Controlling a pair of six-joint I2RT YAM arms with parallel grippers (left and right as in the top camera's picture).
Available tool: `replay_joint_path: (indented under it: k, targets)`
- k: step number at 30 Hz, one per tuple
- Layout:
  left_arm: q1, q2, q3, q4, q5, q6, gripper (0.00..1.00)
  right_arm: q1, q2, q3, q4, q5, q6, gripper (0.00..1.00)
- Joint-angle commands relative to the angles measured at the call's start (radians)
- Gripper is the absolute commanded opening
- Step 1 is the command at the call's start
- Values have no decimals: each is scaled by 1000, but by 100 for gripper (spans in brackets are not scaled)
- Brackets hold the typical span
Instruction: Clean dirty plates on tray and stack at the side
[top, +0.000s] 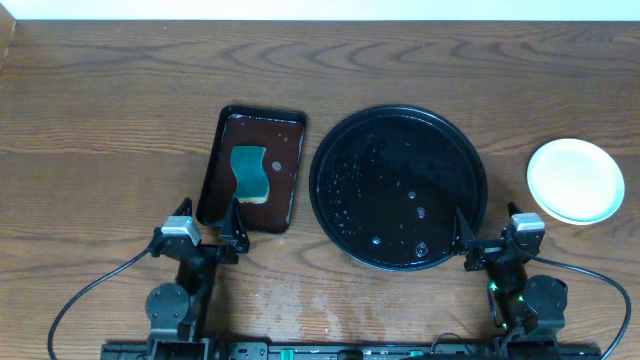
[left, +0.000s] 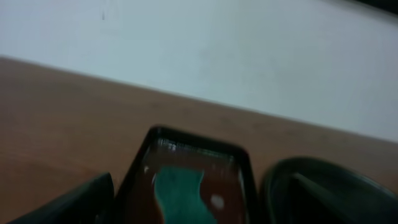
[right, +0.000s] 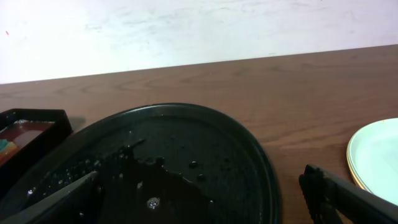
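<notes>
Surface: a brown wooden table (top: 100, 110) is occupying nearly the whole overhead view, its darker grain running in long wavy lines from side to side. The finish is reflecting little. Lighting is falling evenly across the wood, producing only soft, short shadows. A faint pale patch (top: 300, 300) is showing on the wood near the front edge.

Backing: a plain white wall (right: 186, 31) is meeting the table's far edge and is appearing as a thin bright strip along the top of the overhead view. In the right wrist view it is carrying slight grey scuffs. In the left wrist view it is appearing blurred and greyish-white.
</notes>
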Motion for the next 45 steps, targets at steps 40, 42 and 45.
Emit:
replay_joint_path:
  k: [40,42,45]
  targets:
    - [5,13,-1,-108,2,13,89,-12,-92,-5,-5,145,-101,99]
    - [5,13,-1,-108,2,13,89,-12,-92,-5,-5,145,-101,99]
    - [5,13,-1,-108,2,13,89,-12,-92,-5,-5,145,-101,99]
